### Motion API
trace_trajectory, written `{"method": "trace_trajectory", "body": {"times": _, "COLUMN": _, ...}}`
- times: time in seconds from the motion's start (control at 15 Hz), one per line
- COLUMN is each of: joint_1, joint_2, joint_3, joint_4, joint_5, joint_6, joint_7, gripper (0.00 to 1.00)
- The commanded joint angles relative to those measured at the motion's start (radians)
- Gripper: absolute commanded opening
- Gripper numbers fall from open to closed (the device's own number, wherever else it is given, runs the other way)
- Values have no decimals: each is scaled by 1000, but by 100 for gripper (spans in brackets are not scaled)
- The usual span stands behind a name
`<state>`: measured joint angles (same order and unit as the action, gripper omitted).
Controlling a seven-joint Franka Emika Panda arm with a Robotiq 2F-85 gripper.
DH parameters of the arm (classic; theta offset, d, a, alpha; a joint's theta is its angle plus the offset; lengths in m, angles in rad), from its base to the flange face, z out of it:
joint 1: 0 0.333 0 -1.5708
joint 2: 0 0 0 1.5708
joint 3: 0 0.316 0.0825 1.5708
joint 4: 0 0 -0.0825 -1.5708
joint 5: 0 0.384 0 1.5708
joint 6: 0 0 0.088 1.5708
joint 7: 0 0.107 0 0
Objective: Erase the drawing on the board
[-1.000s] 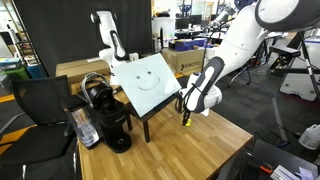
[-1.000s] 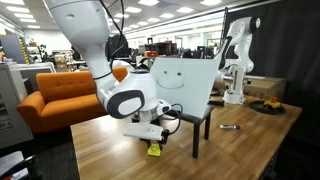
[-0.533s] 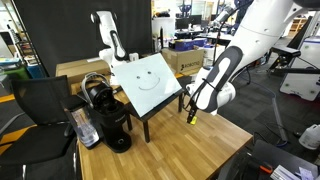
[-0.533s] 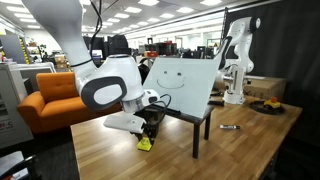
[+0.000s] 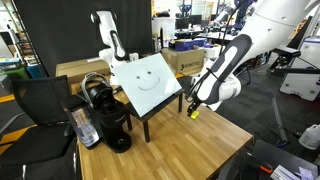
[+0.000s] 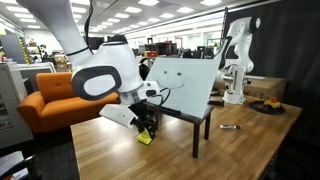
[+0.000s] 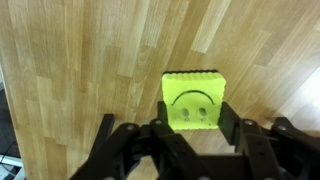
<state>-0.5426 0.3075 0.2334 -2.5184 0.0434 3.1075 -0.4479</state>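
The board [image 5: 150, 85] stands tilted on a dark stand on the wooden table [image 5: 190, 150]. The drawing [image 5: 147, 82], a thin dark smiley, shows on it. In an exterior view the board [image 6: 190, 80] is seen past the arm, its drawing faint but visible. My gripper [image 5: 192, 112] hangs to the side of the board, above the tabletop, shut on a yellow-green eraser block [image 5: 193, 114]. The wrist view shows the eraser [image 7: 195, 92] clamped between both fingers of the gripper [image 7: 194, 112], with a smiley printed on its face. In an exterior view the gripper [image 6: 146, 130] and eraser [image 6: 145, 138] sit low in front of the stand.
A black coffee machine [image 5: 110, 120] stands on the table beside the board, with a black chair [image 5: 40, 105] next to it. A second white arm [image 5: 108, 35] stands behind the board. A small dark item [image 6: 229, 127] lies on the table. An orange sofa [image 6: 50, 95] is beyond.
The arm has risen and swung, carrying the eraser a little higher above the table and along it. The grip has stayed shut.
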Motion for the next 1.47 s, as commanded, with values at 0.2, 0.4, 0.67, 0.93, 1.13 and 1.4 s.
{"method": "trace_trajectory", "body": {"times": 0.2, "joint_1": -42, "joint_2": -46, "joint_3": 67, "joint_4": -23, "joint_5": 105, "joint_6": 12, "joint_7": 61, "gripper": 27}}
{"method": "trace_trajectory", "body": {"times": 0.4, "joint_1": -45, "joint_2": -49, "joint_3": 83, "joint_4": -31, "joint_5": 146, "joint_6": 38, "joint_7": 96, "gripper": 27}}
{"method": "trace_trajectory", "body": {"times": 0.67, "joint_1": -136, "joint_2": -46, "joint_3": 216, "joint_4": -22, "joint_5": 267, "joint_6": 58, "joint_7": 117, "gripper": 27}}
{"method": "trace_trajectory", "body": {"times": 0.93, "joint_1": -279, "joint_2": -46, "joint_3": 388, "joint_4": -9, "joint_5": 389, "joint_6": 71, "joint_7": 106, "gripper": 27}}
{"method": "trace_trajectory", "body": {"times": 1.13, "joint_1": -399, "joint_2": -37, "joint_3": 514, "joint_4": 0, "joint_5": 461, "joint_6": 101, "joint_7": 99, "gripper": 27}}
{"method": "trace_trajectory", "body": {"times": 1.4, "joint_1": -589, "joint_2": -5, "joint_3": 709, "joint_4": 12, "joint_5": 521, "joint_6": 181, "joint_7": 102, "gripper": 27}}
